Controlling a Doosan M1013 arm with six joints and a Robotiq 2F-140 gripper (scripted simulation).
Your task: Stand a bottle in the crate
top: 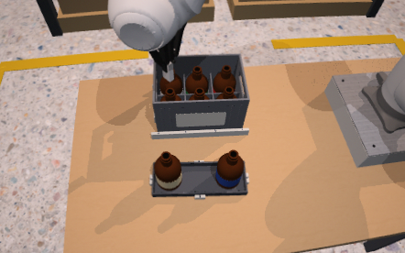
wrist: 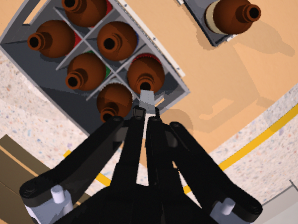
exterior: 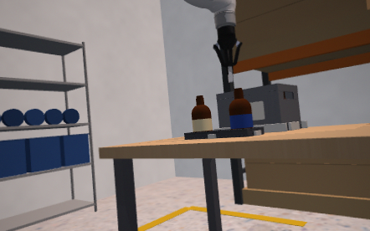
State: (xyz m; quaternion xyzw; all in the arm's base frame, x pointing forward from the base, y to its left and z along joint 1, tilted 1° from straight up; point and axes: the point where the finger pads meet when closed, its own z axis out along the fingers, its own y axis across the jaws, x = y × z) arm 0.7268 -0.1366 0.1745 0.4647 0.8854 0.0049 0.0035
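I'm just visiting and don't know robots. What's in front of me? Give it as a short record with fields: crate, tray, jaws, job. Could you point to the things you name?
Crate (top: 163, 116) (exterior: 289, 112) (wrist: 25, 65): grey, level, divided into cells
In crate: six brown bottles (top: 197, 83) (wrist: 117, 40), one per cell
Tray (top: 199, 184) (exterior: 223, 133) (wrist: 200, 21): dark, level
On tray: cream-labelled bottle (top: 168, 170) (exterior: 201, 115) (wrist: 229, 16) and blue-labelled bottle (top: 229, 169) (exterior: 241, 110), both upright, apart
Jaws: shut, nothing between them, raised above the crate
Job: looks complete, judging by the bottle count and the empty jaws

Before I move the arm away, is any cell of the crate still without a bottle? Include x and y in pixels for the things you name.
No, the top view shows six bottles in the crate (top: 201, 112) (exterior: 281, 102) (wrist: 182, 97).
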